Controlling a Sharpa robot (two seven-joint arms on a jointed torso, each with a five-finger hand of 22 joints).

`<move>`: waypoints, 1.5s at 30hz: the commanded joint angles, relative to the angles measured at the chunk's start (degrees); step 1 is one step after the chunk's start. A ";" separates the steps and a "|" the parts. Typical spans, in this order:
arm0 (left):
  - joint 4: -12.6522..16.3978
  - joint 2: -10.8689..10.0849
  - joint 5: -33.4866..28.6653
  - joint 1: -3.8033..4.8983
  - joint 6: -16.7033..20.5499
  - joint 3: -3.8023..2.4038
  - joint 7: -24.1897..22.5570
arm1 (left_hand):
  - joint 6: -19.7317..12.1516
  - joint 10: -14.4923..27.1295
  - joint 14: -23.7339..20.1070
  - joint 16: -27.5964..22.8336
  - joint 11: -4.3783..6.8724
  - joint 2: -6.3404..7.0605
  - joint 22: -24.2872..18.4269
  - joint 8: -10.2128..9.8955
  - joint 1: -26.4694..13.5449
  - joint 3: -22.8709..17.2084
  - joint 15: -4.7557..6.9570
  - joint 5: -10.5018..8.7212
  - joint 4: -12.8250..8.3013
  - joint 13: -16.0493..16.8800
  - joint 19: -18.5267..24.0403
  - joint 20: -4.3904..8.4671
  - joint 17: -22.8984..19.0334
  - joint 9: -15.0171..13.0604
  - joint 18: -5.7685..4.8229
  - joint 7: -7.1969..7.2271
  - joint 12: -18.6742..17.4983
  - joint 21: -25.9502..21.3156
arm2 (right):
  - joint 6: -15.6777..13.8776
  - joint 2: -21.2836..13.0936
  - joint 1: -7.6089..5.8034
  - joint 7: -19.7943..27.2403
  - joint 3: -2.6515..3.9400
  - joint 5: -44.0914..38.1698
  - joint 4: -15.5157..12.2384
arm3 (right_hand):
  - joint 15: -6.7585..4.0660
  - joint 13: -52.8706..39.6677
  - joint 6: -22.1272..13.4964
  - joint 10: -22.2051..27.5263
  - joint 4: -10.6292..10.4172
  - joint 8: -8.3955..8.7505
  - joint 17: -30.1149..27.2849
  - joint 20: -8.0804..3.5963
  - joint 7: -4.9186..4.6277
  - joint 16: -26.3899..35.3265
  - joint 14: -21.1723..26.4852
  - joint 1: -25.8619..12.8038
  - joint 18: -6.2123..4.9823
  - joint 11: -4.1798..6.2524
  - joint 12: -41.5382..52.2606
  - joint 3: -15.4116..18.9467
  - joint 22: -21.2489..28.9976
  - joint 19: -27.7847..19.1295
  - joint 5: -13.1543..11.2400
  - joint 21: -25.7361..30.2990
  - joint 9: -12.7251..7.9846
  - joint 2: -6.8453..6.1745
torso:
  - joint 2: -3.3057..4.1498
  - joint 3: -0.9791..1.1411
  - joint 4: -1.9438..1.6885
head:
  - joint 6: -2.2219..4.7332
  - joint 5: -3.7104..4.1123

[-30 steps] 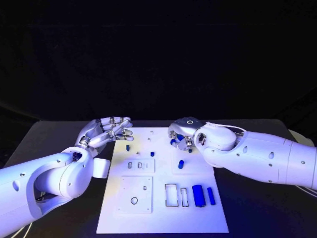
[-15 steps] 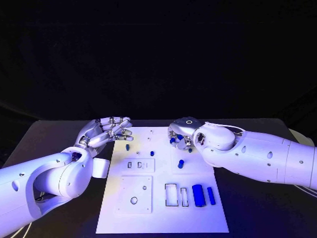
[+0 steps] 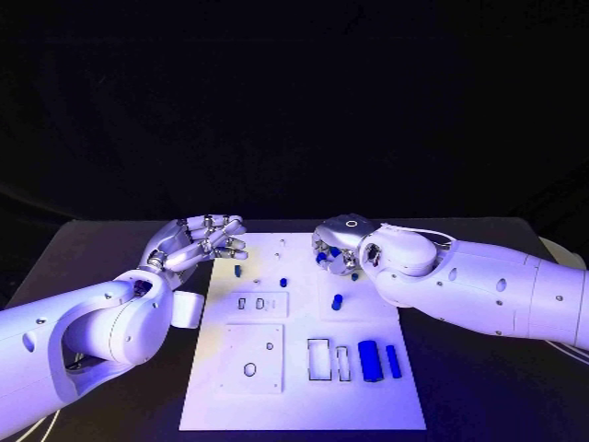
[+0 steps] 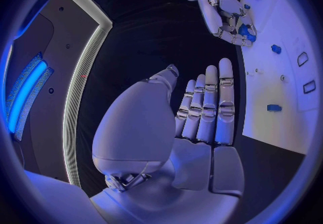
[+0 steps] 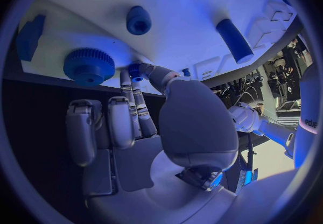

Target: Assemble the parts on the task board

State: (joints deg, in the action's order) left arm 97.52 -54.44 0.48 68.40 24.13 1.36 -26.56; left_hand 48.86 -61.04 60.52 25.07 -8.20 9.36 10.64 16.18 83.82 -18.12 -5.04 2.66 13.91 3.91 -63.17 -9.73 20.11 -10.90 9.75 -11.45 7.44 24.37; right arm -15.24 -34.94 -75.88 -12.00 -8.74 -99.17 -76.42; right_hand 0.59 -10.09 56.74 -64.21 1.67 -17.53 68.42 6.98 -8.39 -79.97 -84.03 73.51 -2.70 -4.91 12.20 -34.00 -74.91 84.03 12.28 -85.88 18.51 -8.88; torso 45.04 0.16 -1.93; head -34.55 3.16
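Looking down from the head camera, you see the task board (image 3: 308, 368) lying in the middle of the black table (image 3: 96, 249), its long side running away from the robot. Your right hand (image 3: 337, 250) sits over the board's far right corner, fingers curled downward; in the right wrist view a small blue part (image 5: 136, 69) is pinched between the thumb and a fingertip (image 5: 137, 85), just above the board's surface. Beside it in that view stand a blue toothed gear (image 5: 89, 65), a round blue peg (image 5: 139, 20) and a longer blue cylinder (image 5: 234, 40), all on the board.

Your left hand (image 3: 199, 241) hovers at the board's far left edge, holding nothing. In the left wrist view its fingers (image 4: 210, 106) lie straight and close side by side, with the thumb apart from them.

Nearer the robot, the board carries a thick blue cylinder (image 3: 368, 357) and a thin blue bar (image 3: 393, 362) lying side by side near the right edge, next to two rectangular slots (image 3: 329, 361). A short blue piece (image 3: 337, 300) stands mid-board, and two smaller blue pieces (image 3: 282, 283) sit farther up.
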 commanded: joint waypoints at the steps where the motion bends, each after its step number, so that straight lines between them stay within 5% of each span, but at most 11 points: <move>1: 0.12 0.02 0.20 0.15 -0.95 -0.05 -0.16 | -0.21 -0.40 -0.17 0.25 -0.14 -0.05 0.05 -0.38 -0.49 -0.13 0.09 0.20 0.14 -0.03 -0.38 -0.11 0.05 -0.02 0.57 -0.13 -0.20 0.20 | -2.84 -0.27 0.14 -0.55 -0.10 -0.59 -0.48 | -0.56 -0.59 0.99 -1.24 0.29 -0.84 -0.10 -0.59 0.33 -0.38 -1.92 1.52 1.01 0.57 0.70 -0.76 -7.88 1.15 -0.61 -0.31 0.98 1.43 | -0.06 0.02 0.03 | 0.00 0.01; 12: -0.40 0.04 0.13 0.17 -0.89 -0.05 -0.10 | -0.21 -0.41 -0.18 0.28 -0.15 -0.09 0.07 -0.39 -0.52 -0.15 0.08 0.20 0.16 -0.03 -0.36 -0.10 0.10 -0.03 0.57 -0.15 -0.23 0.24 | -7.89 -0.82 0.04 -1.17 0.13 0.21 -2.09 | -0.75 -0.86 1.33 -1.69 0.69 -1.36 -0.16 -0.84 0.45 -0.45 -1.92 1.77 1.03 0.75 0.91 -0.78 -8.01 1.19 -1.24 -0.37 1.80 1.50 | 0.07 -0.06 0.01 | 0.45 -0.10; 30: -0.33 0.30 0.11 0.19 -1.11 -0.05 -0.08 | -0.22 -0.40 -0.20 0.29 -0.15 -0.10 0.08 -0.39 -0.52 -0.16 0.08 0.20 0.16 -0.03 -0.35 -0.10 0.12 -0.03 0.57 -0.16 -0.25 0.25 | -12.25 5.04 -0.12 -0.71 0.35 1.23 3.19 | -0.70 -0.89 0.96 -1.43 0.50 -1.29 -0.17 -0.87 0.37 -0.51 -1.94 1.25 1.04 0.64 0.70 -0.55 -8.04 1.17 -1.62 -0.38 2.16 1.20 | 0.38 0.04 -0.15 | 1.07 -0.17; 45: -0.39 0.44 0.11 0.24 -1.24 -0.05 -0.03 | -0.20 -0.47 -0.47 0.29 -0.17 -0.06 0.12 -0.40 -0.57 -0.19 0.02 0.19 0.13 -0.01 -0.14 -0.13 0.28 -0.04 0.52 -0.17 -0.35 0.30 | -14.41 8.50 -0.07 -0.22 0.42 1.86 6.75 | -0.61 -0.85 0.43 -1.01 0.40 -1.05 -0.21 -0.83 0.23 -0.55 -1.93 1.03 1.04 0.50 0.40 -0.63 -8.04 1.14 -1.52 -0.36 2.36 1.08 | 0.43 0.02 -0.09 | 0.59 -0.86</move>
State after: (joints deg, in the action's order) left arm 97.02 -54.14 0.46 68.49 24.00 1.36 -26.28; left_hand 48.86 -61.17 60.52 25.07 -8.32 9.36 10.68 15.94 83.82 -18.12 -5.04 2.66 13.91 3.91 -63.17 -9.73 20.30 -10.89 9.74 -11.45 7.45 24.35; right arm -28.29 -26.66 -75.95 -12.61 -8.36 -97.29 -69.95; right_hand 0.18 -10.86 57.58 -64.41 2.30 -18.26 68.16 6.56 -8.07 -80.19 -84.03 74.51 -2.14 -5.10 12.57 -34.44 -74.92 84.01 10.61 -85.98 20.76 -8.26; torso 45.49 0.20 -2.10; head -33.84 2.36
